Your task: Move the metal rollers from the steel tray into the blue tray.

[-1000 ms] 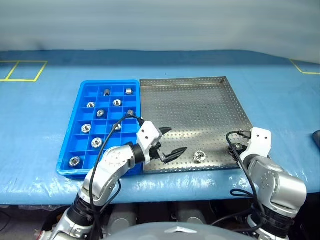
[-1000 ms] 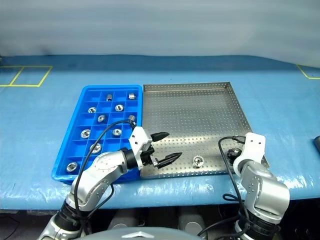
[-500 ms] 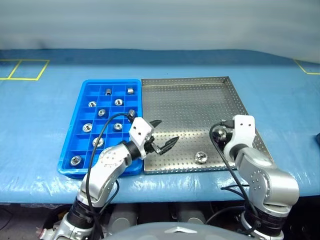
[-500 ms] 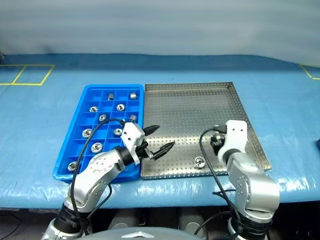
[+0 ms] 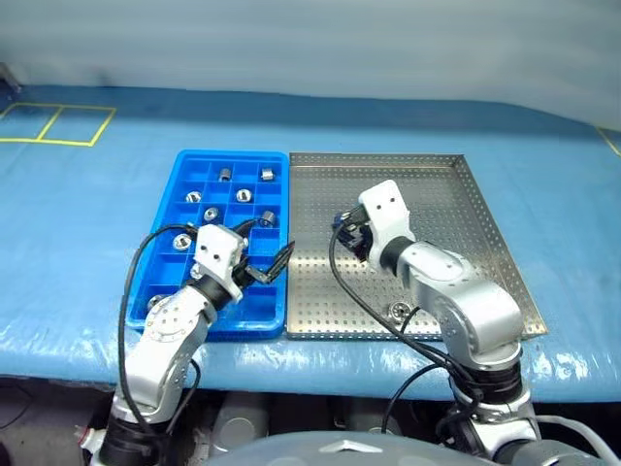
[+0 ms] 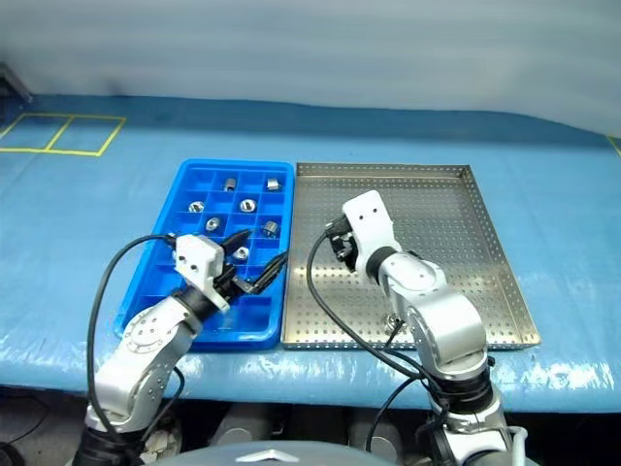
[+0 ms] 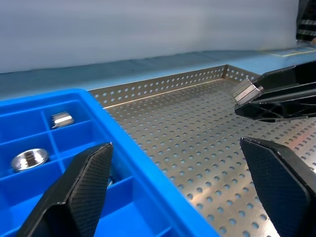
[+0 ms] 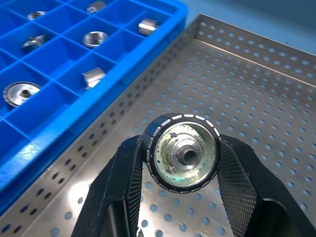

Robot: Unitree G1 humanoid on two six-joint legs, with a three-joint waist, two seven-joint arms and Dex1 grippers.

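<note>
Evidently a roller (image 8: pixel 183 152) is clamped in the right gripper's (image 5: pixel 351 231) jaws above the steel tray (image 5: pixel 456 209), near the blue tray (image 5: pixel 184 167) (presumably its destination); the left gripper (image 5: pixel 264 272) is spread empty.

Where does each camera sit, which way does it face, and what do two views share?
Left and right eye views: on the head, looking forward and down at the blue tray, the steel tray and both arms.
Left wrist view: behind the open left gripper, facing across both trays.
Right wrist view: behind the right gripper, shut on a metal roller above the steel tray.
Shared: the left wrist view also shows the right gripper with that roller.
</note>
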